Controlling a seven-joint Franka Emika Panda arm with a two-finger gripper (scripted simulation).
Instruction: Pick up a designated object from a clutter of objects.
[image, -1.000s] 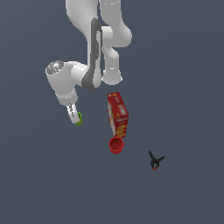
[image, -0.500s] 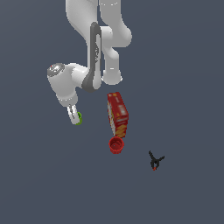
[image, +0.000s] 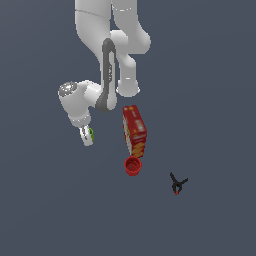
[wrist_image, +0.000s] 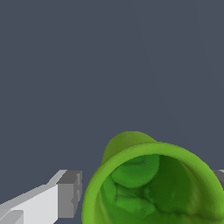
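Observation:
The small bright green cup (wrist_image: 153, 188) fills the near part of the wrist view, mouth toward the camera. My gripper (wrist_image: 148, 192) has one grey finger pad (wrist_image: 70, 194) beside one side of the cup and the other pad at the picture's edge by the opposite side. In the exterior view only a green sliver of the cup (image: 91, 133) shows beside my gripper (image: 88, 138), at the exterior view's left of the clutter. The gripper looks open around the cup.
A long red and yellow box (image: 134, 130) lies to the exterior view's right of my gripper. A small red cup (image: 132, 165) sits at its near end. A small black clamp with red tips (image: 177, 185) lies further right.
The wrist has shifted slightly downward in the exterior view. The green cup stays between the fingers. The other objects have not moved.

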